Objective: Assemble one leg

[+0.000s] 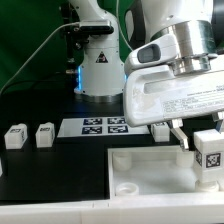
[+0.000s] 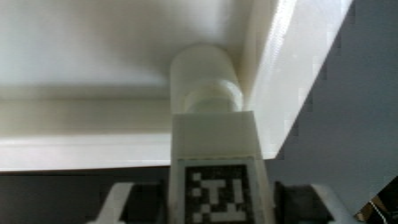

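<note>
Pincer (image 2: 215, 205) clamped on one leg (image 2: 217, 150), tag facing the wrist camera, fingers (image 2: 128, 203) on both sides. Leg's rounded end sits at the inner corner of the white tray (image 2: 107, 60); touching or not, can't tell. Exterior view: held leg at far right above the tray; three other legs (image 1: 14, 135) on black table (image 1: 60, 180), two at left, one beside marker board (image 1: 105, 126)

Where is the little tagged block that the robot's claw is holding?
In the exterior view the leg is at the far right, clamped in the gripper, just above the right part of the big white tray.
</note>
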Robot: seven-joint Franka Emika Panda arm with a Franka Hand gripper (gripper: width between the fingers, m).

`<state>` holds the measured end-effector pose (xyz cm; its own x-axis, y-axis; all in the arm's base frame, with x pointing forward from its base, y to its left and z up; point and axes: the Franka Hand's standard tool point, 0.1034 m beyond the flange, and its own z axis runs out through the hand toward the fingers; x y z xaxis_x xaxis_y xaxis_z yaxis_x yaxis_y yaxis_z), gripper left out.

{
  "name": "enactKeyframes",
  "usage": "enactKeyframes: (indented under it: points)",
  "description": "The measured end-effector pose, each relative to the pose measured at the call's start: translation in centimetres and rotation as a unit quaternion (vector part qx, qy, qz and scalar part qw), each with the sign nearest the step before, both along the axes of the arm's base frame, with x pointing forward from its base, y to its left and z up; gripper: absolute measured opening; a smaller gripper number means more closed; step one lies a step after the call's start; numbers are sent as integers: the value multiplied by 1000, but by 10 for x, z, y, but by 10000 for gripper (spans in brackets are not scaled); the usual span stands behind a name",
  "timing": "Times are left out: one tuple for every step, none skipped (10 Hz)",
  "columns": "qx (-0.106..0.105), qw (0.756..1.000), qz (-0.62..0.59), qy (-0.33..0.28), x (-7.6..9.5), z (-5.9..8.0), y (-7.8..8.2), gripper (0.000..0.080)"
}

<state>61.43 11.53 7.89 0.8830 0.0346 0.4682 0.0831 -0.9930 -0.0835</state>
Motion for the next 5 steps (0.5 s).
enactKeyframes:
  points:
    - [1,1000,-2,1,0,-1,0,290]
    - [2,1000,-5,2,-1,-2,0,290]
    - [4,1000,-11,-4,0,-2,0,291]
    - [2,1000,-16,-14,0,-2,0,291]
    - [-2,1000,-11,-18,0,-2,1,291]
